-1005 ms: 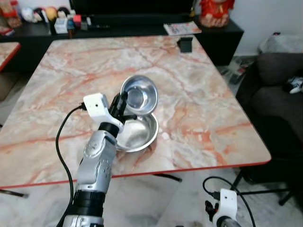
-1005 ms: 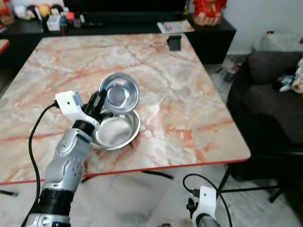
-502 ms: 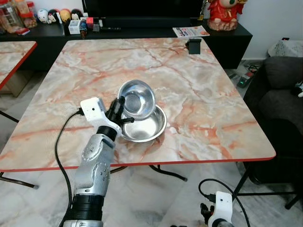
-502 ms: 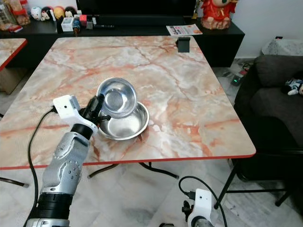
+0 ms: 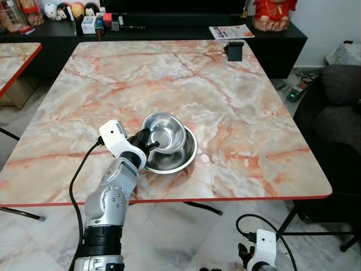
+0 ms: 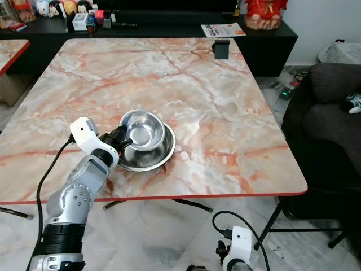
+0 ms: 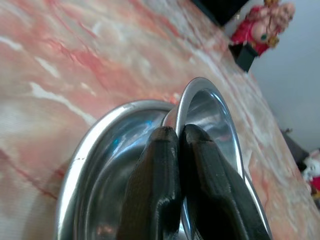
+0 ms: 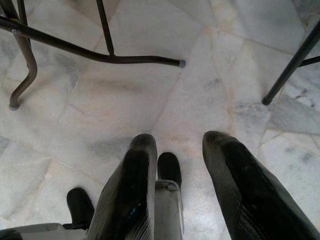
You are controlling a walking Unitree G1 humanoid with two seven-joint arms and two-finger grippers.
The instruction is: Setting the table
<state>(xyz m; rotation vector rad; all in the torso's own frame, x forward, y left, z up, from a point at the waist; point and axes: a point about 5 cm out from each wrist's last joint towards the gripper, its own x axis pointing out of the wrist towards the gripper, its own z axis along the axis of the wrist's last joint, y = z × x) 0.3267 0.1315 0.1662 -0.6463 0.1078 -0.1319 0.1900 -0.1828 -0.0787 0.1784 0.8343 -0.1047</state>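
Steel small bowl (image 5: 163,131), pinched at its rim by the left gripper (image 5: 148,142), had tipped lower into the large bowl (image 5: 176,158) mid-frame, seemingly nesting; right gripper (image 8: 185,195) hung spread.

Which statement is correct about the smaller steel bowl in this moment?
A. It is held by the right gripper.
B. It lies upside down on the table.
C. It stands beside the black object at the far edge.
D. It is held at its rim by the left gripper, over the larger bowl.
D: the left gripper pinches the rim of the smaller bowl, tilted over the larger bowl.
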